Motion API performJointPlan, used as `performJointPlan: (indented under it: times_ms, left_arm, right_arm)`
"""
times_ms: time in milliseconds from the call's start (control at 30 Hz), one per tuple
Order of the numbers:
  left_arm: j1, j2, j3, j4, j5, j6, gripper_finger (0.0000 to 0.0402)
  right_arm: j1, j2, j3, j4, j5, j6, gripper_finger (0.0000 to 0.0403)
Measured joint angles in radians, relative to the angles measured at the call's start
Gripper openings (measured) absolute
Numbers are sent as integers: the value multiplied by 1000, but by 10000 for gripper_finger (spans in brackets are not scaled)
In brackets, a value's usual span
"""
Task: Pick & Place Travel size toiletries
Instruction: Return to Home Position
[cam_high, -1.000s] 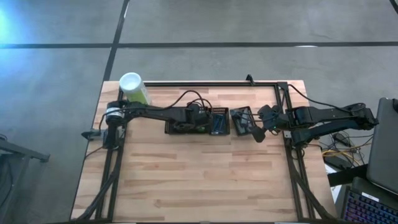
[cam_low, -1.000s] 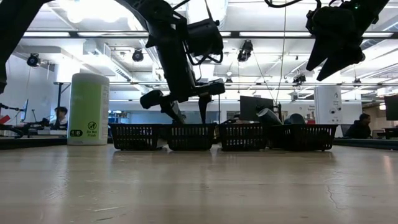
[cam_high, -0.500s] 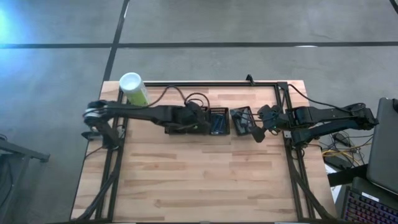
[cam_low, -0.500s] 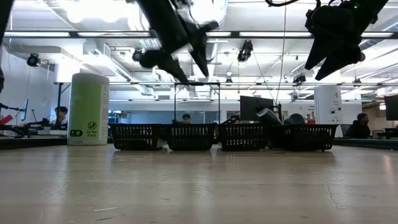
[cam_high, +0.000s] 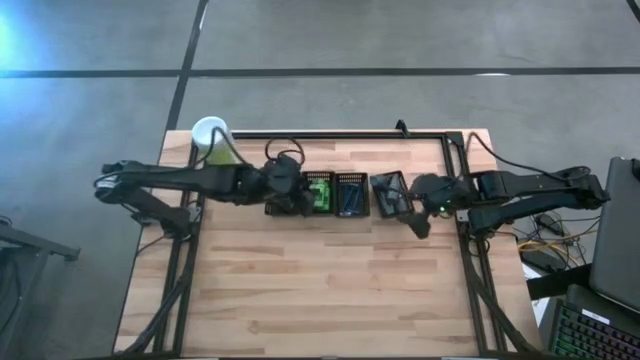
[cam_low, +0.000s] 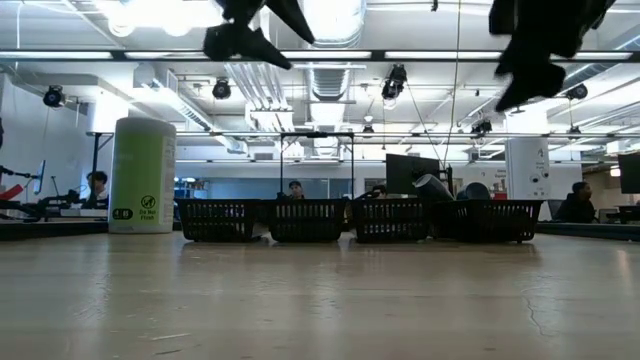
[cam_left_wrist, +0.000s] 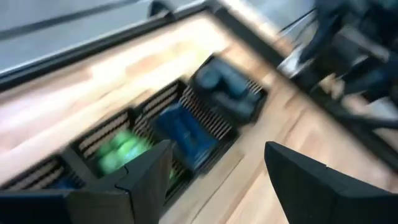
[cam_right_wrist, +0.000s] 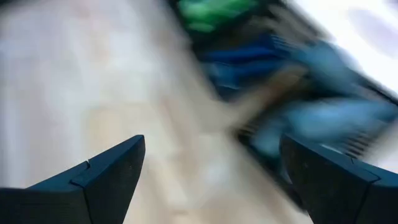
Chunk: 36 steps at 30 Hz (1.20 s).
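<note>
Four black bins (cam_low: 305, 222) in a row, one tall green can (cam_low: 141, 175), two dark arms (cam_high: 190, 180), one wood table (cam_high: 320, 290), plus green things (cam_high: 318, 192), blue things (cam_high: 350, 195) and grey things (cam_high: 388, 195), too bunched to count.

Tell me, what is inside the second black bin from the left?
Bright green tubes lie in that bin; their number is unclear. Anything under them is covered. The left gripper hangs open just left of it, high above the table.
</note>
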Motion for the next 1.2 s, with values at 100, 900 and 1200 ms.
performJointPlan:
  times_ms: [100,900,1200]
  left_arm:
    - [14,-64,-158,254,63,65,261]
    - [14,-698,-1067,1118,165,339,261]
    - [14,-905,-1251,1123,116,311,261]
  right_arm:
    - [-2,-46,-18,102,-125,-57,368]
    - [-2,-855,-363,160,-228,-27,368]
    - [-2,-731,-373,142,-207,-24,368]
